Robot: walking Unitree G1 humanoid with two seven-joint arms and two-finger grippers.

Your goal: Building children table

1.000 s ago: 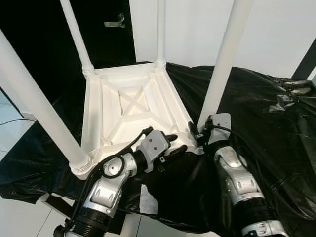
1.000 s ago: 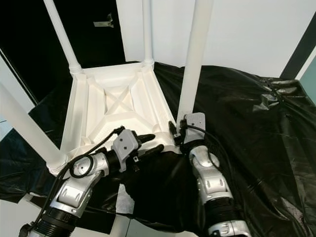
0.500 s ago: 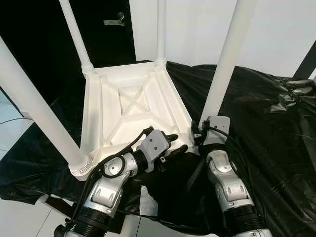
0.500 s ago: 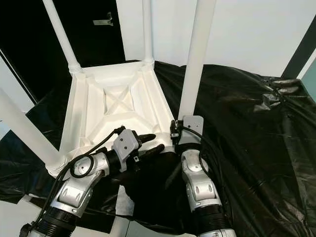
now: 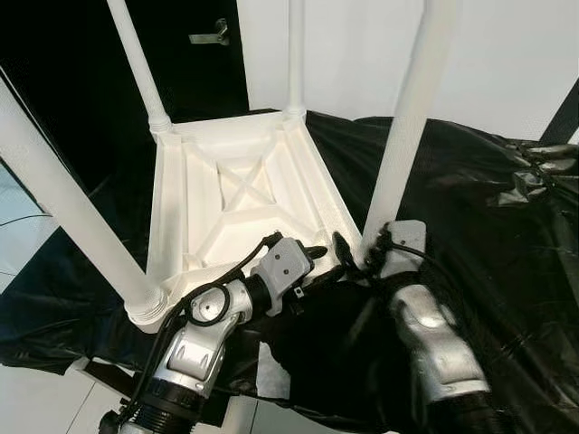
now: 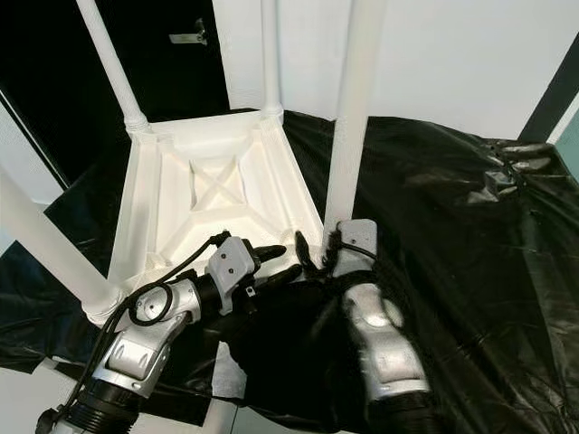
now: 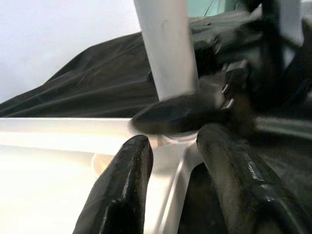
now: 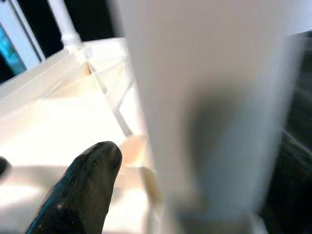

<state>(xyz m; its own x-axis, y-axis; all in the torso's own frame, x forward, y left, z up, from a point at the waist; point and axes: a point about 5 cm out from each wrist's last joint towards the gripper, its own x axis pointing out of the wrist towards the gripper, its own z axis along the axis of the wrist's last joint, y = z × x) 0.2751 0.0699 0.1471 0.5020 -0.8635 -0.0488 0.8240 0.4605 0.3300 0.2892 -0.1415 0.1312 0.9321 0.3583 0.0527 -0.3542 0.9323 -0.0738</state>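
Upturned white table [image 5: 237,194] on black sheet [image 5: 479,194], white wall [image 5: 516,54] behind.

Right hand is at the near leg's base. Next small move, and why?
Probably close the right hand on the near leg at its base and keep twisting it home. The hand sits at that corner of the upturned table, while the left hand braces the rim beside it.
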